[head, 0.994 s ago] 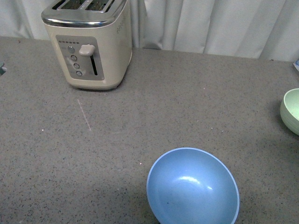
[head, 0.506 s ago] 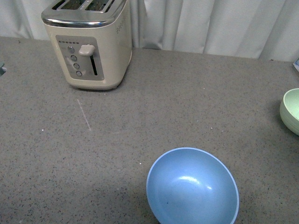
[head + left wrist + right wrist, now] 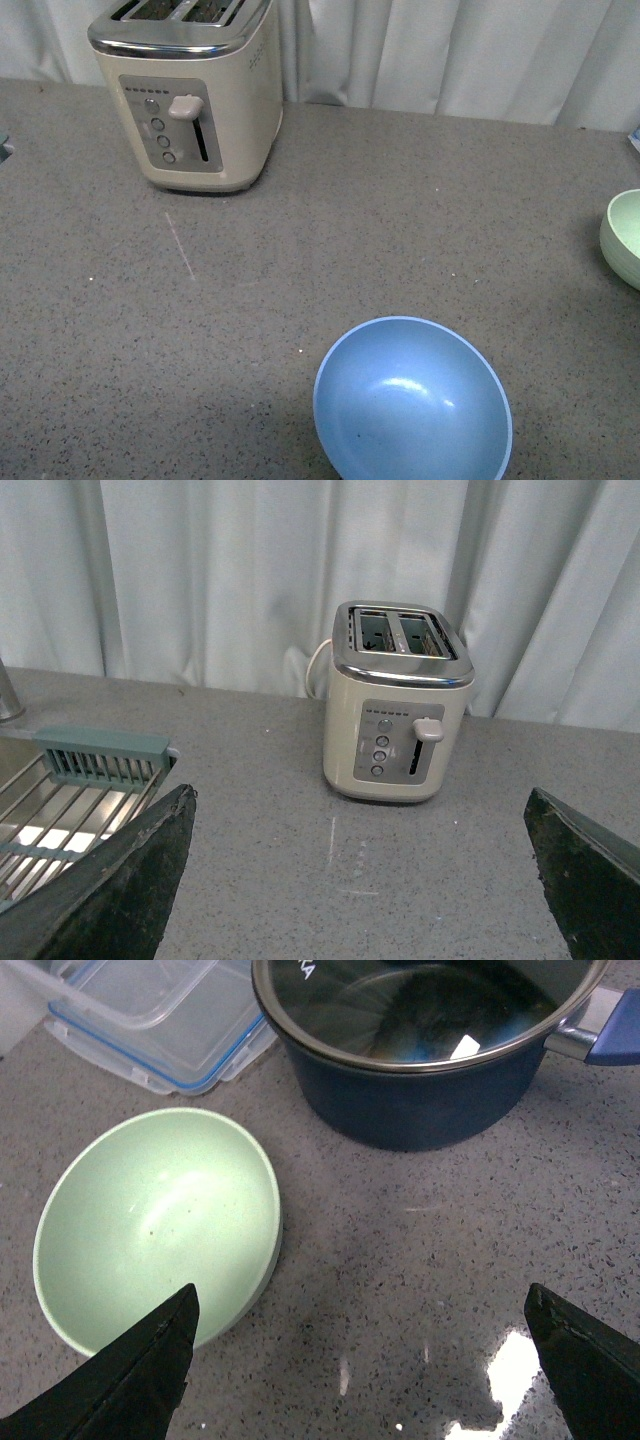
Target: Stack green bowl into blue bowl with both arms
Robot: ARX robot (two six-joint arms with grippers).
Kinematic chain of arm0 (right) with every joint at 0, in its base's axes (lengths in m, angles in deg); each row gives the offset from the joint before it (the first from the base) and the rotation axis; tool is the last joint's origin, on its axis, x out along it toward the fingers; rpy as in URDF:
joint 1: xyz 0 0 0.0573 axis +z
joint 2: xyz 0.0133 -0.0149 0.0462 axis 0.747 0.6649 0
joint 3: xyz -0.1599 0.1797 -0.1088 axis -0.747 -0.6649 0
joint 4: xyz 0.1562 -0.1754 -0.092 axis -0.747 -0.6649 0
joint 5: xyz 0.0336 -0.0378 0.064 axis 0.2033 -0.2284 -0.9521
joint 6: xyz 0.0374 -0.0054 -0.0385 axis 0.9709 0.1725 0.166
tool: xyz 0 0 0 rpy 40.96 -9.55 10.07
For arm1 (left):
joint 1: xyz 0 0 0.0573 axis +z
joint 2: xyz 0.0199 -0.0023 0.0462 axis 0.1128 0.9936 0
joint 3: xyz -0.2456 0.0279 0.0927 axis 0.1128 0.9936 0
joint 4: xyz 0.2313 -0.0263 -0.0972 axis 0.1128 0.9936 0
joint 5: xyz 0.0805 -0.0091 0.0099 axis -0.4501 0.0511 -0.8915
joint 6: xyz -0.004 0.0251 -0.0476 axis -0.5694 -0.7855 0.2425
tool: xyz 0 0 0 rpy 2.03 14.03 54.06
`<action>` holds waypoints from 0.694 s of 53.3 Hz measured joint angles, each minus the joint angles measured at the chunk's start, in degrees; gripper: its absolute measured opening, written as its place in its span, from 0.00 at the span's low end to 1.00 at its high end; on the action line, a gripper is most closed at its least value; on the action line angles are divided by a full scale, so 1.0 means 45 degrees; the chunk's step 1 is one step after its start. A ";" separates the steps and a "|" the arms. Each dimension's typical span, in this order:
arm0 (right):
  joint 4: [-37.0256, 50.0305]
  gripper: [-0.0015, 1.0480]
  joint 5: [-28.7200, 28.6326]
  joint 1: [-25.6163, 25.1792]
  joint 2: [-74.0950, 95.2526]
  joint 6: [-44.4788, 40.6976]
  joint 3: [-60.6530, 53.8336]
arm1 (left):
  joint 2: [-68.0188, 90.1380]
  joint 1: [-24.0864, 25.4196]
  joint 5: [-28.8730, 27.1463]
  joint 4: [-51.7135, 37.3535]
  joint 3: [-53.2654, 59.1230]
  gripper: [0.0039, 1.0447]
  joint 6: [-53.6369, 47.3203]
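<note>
The blue bowl point(image 3: 412, 402) sits empty on the grey counter at the front, right of centre. The green bowl point(image 3: 624, 237) stands at the right edge of the front view, cut off by the frame; it also shows in the right wrist view point(image 3: 155, 1225), empty and upright. My right gripper point(image 3: 365, 1360) is open above the counter, with one finger over the green bowl's rim and nothing between the jaws. My left gripper point(image 3: 365, 875) is open and empty over bare counter, facing the toaster. Neither arm shows in the front view.
A cream toaster point(image 3: 190, 90) stands at the back left, before a white curtain. A dark blue pot with a glass lid point(image 3: 430, 1035) and a clear lidded container point(image 3: 155, 1015) lie beyond the green bowl. A sink with a green rack point(image 3: 100, 760) is left of the toaster.
</note>
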 joint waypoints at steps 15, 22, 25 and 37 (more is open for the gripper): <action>0.0447 0.91 0.0068 -0.0617 0.1574 0.1292 0.0583 | 0.0000 0.0000 0.0000 0.0000 0.0000 0.94 -0.0005; 0.0505 0.91 -0.0330 -0.1161 0.2424 0.1666 0.0850 | 0.0000 0.0000 0.0000 0.0000 0.0000 0.94 -0.0005; 0.0510 0.91 -0.0481 -0.1433 0.2739 0.1763 0.0986 | 0.0000 0.0000 0.0000 0.0000 0.0000 0.94 -0.0005; 0.0437 0.91 -0.0986 -0.1768 0.3181 0.1865 0.1569 | 0.0000 0.0000 0.0000 0.0000 0.0000 0.94 -0.0005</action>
